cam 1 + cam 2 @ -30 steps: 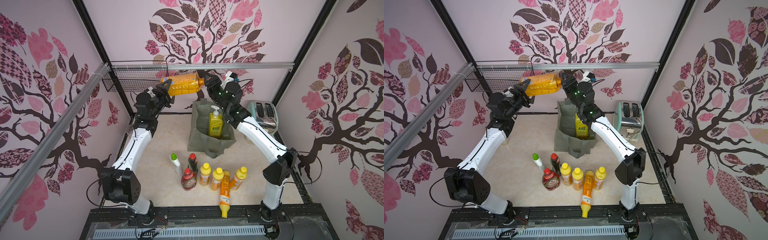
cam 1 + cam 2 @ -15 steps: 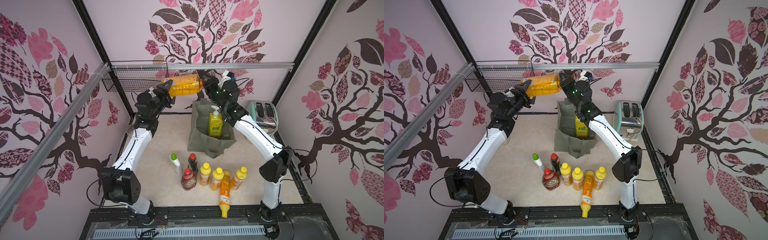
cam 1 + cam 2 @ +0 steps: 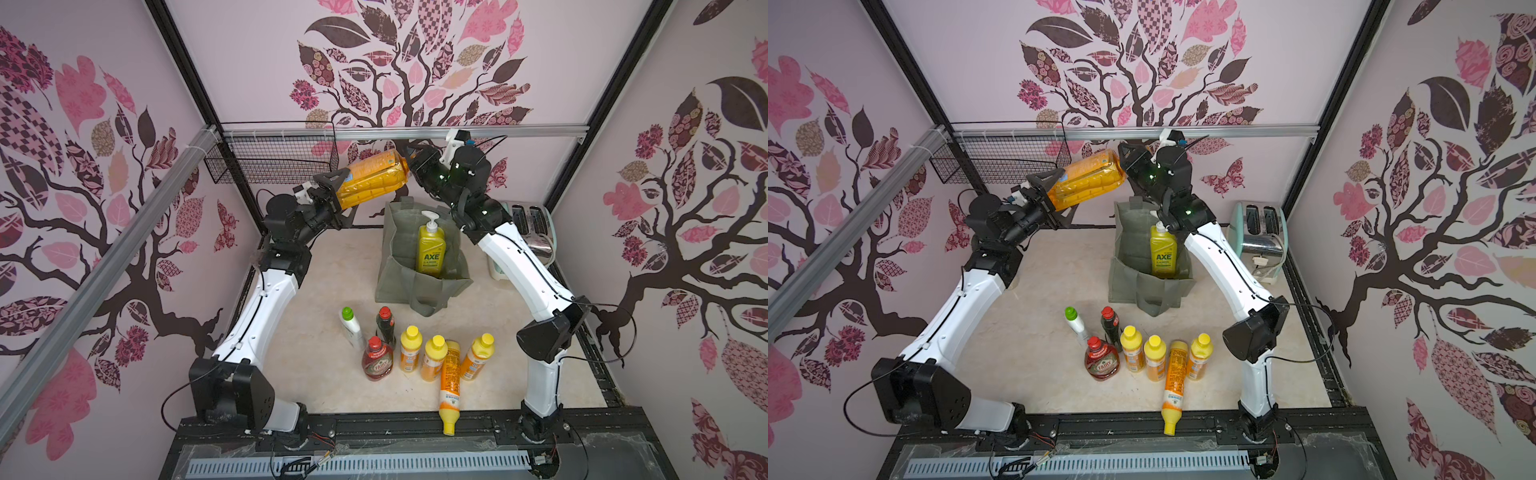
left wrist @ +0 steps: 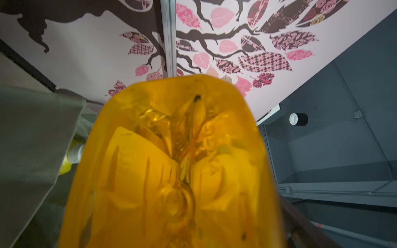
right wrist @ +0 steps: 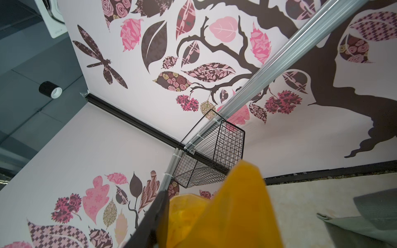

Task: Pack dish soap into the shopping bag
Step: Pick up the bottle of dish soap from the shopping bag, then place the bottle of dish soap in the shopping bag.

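A tall orange dish soap bottle (image 3: pixel 374 178) (image 3: pixel 1088 178) lies nearly level in the air, above and left of the grey-green shopping bag (image 3: pixel 399 266). My right gripper (image 3: pixel 411 166) is shut on its right end; a dark finger (image 5: pixel 150 225) presses its side. My left gripper (image 3: pixel 338 195) stands open around the other end, the lower finger apart from the bottle. The bottle (image 4: pixel 171 161) fills the left wrist view and hides those fingers. A yellow AXE pump bottle (image 3: pixel 431 249) stands inside the bag.
On the table in front of the bag stand a white green-capped bottle (image 3: pixel 351 326), a dark red-capped one (image 3: pixel 384 324), a red Fairy bottle (image 3: pixel 378 359) and three small orange ones (image 3: pixel 433 357). A fourth (image 3: pixel 449 382) lies at the front edge. Wire basket (image 3: pixel 274 162) back left, toaster (image 3: pixel 528 224) right.
My right gripper has closed on the orange bottle's end. My left gripper's fingers have spread apart around the other end. The bottle has tilted a little, its left end sinking.
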